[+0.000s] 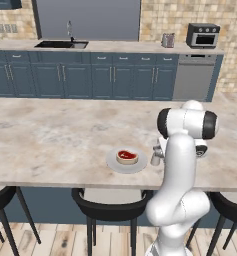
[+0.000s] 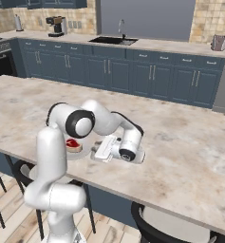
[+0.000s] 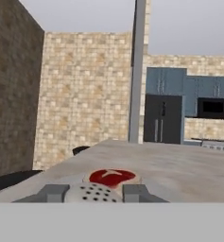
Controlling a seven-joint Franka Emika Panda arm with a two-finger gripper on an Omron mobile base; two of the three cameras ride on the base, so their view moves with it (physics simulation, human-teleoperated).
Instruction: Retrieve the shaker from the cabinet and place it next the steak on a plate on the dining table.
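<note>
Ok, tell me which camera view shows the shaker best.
The left base view: the shaker stands upright on the dining table just beside the plate, its side uncovered. The hand view gives only its perforated cap between the end effector fingers. In the right base view the arm blocks it.

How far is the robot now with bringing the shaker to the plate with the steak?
Nearly finished. The shaker already stands upright on the dining table, just beside the plate holding the steak. In the hand view the pincer sits around its perforated cap. Left: let go fully and pull the arm away.
</note>
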